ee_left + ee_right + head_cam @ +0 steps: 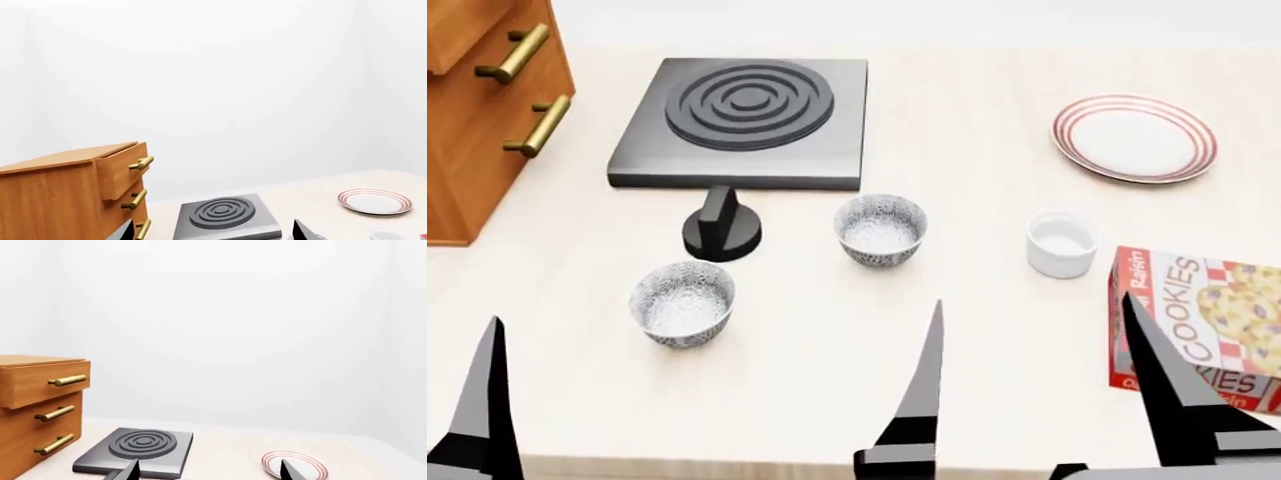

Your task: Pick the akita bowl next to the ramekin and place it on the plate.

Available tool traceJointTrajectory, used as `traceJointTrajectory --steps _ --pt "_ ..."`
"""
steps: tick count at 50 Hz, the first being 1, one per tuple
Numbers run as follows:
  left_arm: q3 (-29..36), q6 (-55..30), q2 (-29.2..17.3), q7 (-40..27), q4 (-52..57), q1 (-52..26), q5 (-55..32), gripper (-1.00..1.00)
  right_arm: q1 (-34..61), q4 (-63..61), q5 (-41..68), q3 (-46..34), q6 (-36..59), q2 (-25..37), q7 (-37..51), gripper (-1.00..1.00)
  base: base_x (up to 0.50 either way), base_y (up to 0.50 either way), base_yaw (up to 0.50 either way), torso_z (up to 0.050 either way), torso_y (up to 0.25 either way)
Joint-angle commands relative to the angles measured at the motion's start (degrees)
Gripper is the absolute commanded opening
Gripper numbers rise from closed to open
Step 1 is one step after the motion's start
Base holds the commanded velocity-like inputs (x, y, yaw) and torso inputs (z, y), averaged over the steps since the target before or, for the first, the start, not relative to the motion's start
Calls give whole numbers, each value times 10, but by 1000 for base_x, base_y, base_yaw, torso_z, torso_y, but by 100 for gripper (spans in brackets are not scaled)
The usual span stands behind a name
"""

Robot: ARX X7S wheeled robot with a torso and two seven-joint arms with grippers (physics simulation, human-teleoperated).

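Against white walls, the pale counter (961,330) carries everything, while both pincers, left (701,400) and right (1034,385), hover near its front edge, prongs apart.

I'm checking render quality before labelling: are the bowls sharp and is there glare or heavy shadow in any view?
Head view: both bowls, the akita bowl and its twin, are sharp, with soft shadows and no glare; the ramekin is mildly glossy. Left and right wrist views: mostly flat white wall, evenly lit, no bowls shown.
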Motion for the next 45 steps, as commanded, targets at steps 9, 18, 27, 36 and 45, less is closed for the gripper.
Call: traceJointTrajectory --steps 9,18,27,36,45 --pt "16 9 -10 -12 -4 -8 -4 100 12 1 1 -29 -36 23 16 100 83 0 0 0 0" --pt "20 14 -14 -16 -6 -10 -5 100 19 3 3 -41 -46 29 21 100 83 0 0 0 0" --pt "24 17 -17 -18 -7 -14 -7 100 23 5 5 -48 -52 33 24 100 93 0 0 0 0" --pt "27 20 -20 -21 -8 -16 -8 100 29 8 6 -55 -56 34 25 100 152 0 0 0 0" --pt "31 20 -21 -26 -7 -21 -11 100 33 7 6 -62 -60 37 28 100 185 0 0 0 0"
